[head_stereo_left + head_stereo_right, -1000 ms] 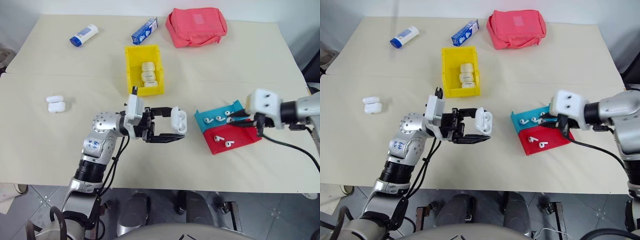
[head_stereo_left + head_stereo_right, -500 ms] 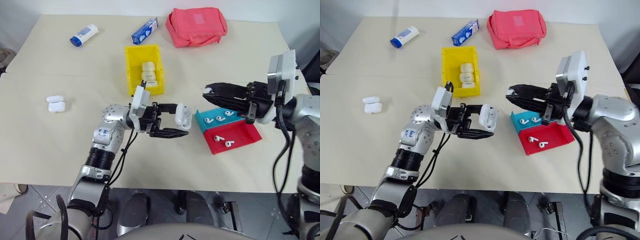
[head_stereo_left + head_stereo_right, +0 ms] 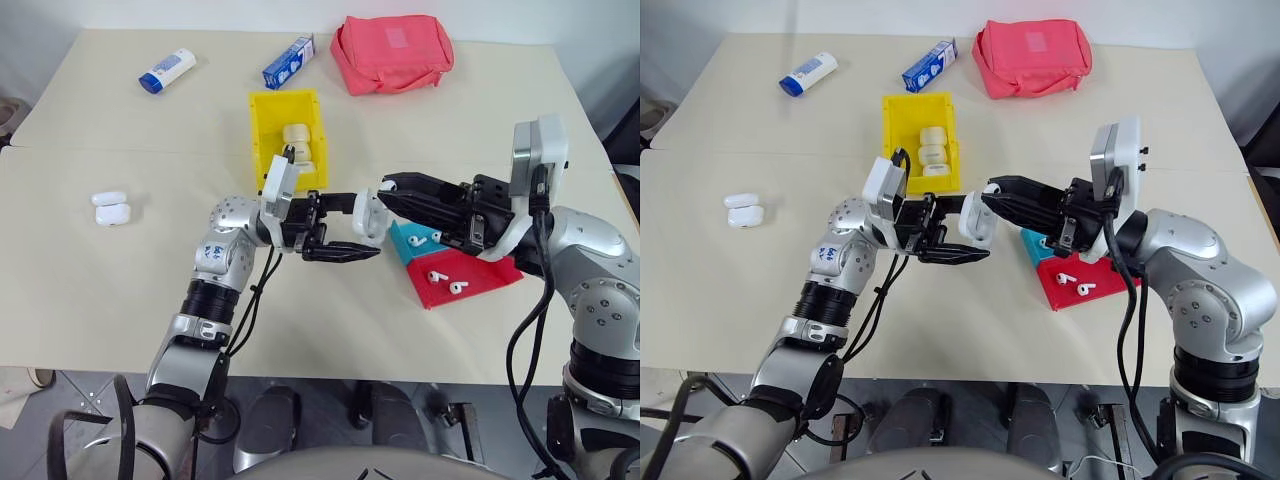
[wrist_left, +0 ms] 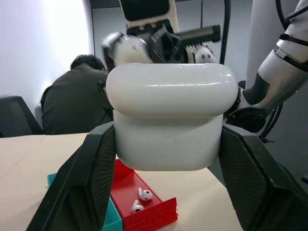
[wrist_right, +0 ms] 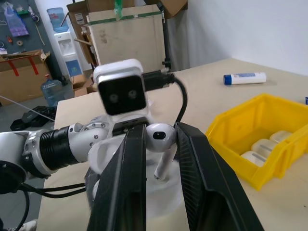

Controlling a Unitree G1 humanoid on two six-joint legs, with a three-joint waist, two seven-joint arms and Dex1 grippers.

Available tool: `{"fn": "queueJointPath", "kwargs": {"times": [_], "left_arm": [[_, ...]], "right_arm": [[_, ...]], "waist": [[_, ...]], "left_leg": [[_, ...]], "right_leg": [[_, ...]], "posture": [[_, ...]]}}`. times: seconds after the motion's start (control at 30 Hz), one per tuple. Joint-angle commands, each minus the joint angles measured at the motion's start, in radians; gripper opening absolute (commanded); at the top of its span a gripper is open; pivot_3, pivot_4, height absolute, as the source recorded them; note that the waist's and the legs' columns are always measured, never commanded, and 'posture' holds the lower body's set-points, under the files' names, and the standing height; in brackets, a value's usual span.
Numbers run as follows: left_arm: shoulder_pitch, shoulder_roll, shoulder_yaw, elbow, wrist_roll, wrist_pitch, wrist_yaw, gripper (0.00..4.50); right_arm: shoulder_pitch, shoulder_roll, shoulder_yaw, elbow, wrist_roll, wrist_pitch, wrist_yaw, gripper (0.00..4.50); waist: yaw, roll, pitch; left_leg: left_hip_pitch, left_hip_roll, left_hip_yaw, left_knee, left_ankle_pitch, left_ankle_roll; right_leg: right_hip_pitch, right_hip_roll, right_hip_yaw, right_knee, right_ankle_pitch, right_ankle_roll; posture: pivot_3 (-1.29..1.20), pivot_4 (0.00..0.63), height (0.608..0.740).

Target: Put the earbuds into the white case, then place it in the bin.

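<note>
- Left hand (image 3: 352,228) clenched on the white case (image 3: 370,216), held in the air above the tabletop (image 3: 120,300), between the yellow bin (image 3: 268,140) and the two trays. In the left wrist view the case (image 4: 169,121) sits squarely between the two fingers.
- Right hand (image 5: 161,144) grasps one earbud (image 5: 160,138) between its fingers, stem pointing toward the case below it; in the head view its fingertips are right at the case.
- Teal tray (image 3: 405,240) and red tray (image 3: 480,278) sit touching each other below the right hand; loose earbuds lie in both — e.g. two in the red tray (image 3: 457,288).
- The bin already holds several white cases; a further case (image 3: 112,213) lies well apart on the left of the tabletop.
- Risk, misalignment: the stem must find its socket — if it arrives tilted or off to one side it will likely jam on the rim.
- Risk, drop: the bud is glossy and pinched on a small area; a sideways push could flick it out onto the tabletop.
- Risk, case shift: a hard push may rotate the smooth case in the left hand's grip.
- Cannot tell from these views how far open the lid stands.
</note>
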Motion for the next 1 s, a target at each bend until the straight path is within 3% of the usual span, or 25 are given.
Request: {"fn": "queueJointPath", "kwargs": {"times": [0.03, 0.47, 0.7, 1.0], "left_arm": [[-0.012, -0.007, 0.007, -0.028, -0.017, -0.008, -0.017, 2.79], [0.007, -0.007, 0.005, -0.071, -0.023, -0.002, -0.034, 2.79], [0.0, -0.004, 0.028, -0.062, -0.019, -0.027, -0.011, 2.79], [-0.018, -0.002, 0.055, -0.03, -0.009, -0.066, 0.008, 2.79]], "right_arm": [[0.006, 0.011, 0.022, -0.016, -0.02, -0.05, 0.002, 0.56], [0.037, 0.041, 0.112, 0.05, -0.142, -0.185, 0.026, 0.56], [0.134, -0.039, 0.154, 0.044, -0.219, -0.248, 0.103, 0.56], [0.144, -0.103, 0.163, 0.035, -0.191, -0.225, 0.142, 0.56]], "waist": [[-0.001, 0.0, 0.0], [0.0, 0.0, 0.0], [0.001, 0.0, 0.0], [0.002, 0.0, 0.0]], "left_leg": [[0.0, 0.0, 0.0, 0.0, 0.0, 0.0], [0.0, 0.0, 0.0, 0.0, 0.0, 0.0], [0.0, 0.0, 0.0, 0.0, 0.0, 0.001], [0.0, 0.0, 0.0, 0.0, 0.0, 0.001]], "right_leg": [[0.0, 0.0, 0.0, 0.0, 0.0, 0.0], [0.0, 0.0, 0.0, 0.0, 0.0, 0.0], [0.0, 0.0, 0.0, 0.0, 0.0, 0.0], [0.0, 0.0, 0.0, 0.0, 0.0, 0.0]], "posture": [[0.0, 0.15, 0.74], [0.0, 0.15, 0.74], [0.0, 0.15, 0.74], [0.0, 0.15, 0.74]]}}
